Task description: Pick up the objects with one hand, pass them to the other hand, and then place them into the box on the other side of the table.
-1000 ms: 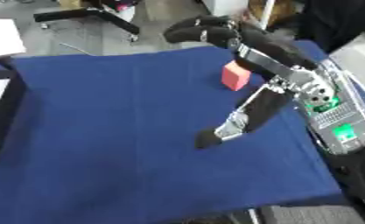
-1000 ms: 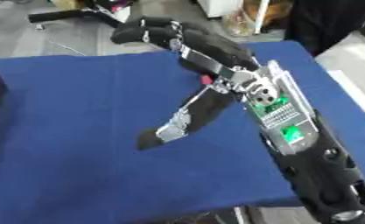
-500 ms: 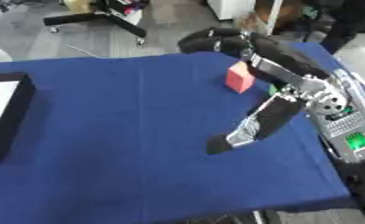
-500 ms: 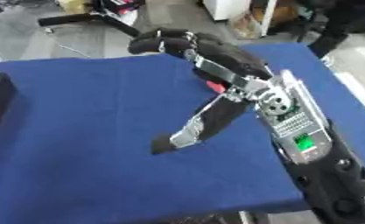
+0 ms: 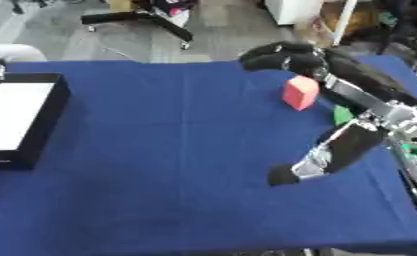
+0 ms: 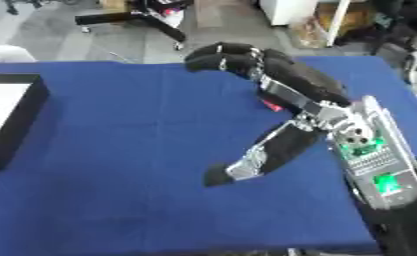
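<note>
My right hand hangs over the far right of the blue worktop, fingers open and holding nothing. The red block sits well below it, a green piece nearby. The box at left waits. Nothing is moved yet.

Office or lab: swivel-chair base, grey floor.

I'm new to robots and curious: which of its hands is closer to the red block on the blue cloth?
Right. The right hand hovers open, well above and in front of the red block. The left hand just shows at the left edge of one view.
</note>
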